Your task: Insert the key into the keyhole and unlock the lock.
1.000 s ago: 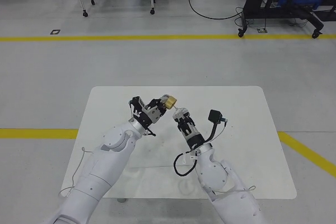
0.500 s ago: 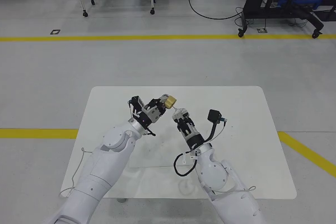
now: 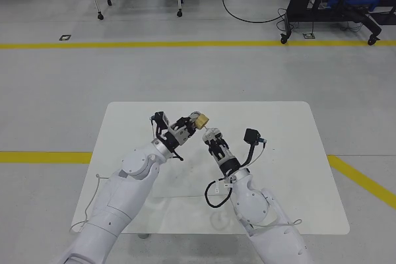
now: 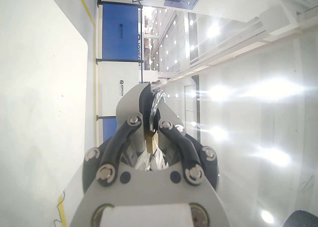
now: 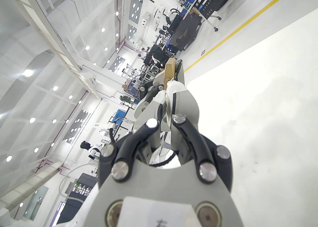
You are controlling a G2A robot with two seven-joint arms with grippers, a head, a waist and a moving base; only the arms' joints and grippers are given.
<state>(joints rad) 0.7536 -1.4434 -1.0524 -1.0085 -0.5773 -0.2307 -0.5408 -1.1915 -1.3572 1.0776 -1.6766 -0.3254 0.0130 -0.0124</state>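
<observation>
A white worktop (image 3: pixel 284 132) with rounded corners stands on a grey floor (image 3: pixel 66 86) crossed by yellow lines (image 3: pixel 185 45). Above its middle we see the left gripper (image 3: pixel 187 124), its jaws closed on the shackle (image 4: pixel 157 102) of the brass lock (image 3: pixel 200 120), which it holds clear of the worktop. Just beside it, the right gripper (image 3: pixel 212 134) has its jaws pinched together on the key (image 3: pixel 207 129), which points at the lock's base. We cannot tell how deep it sits.
</observation>
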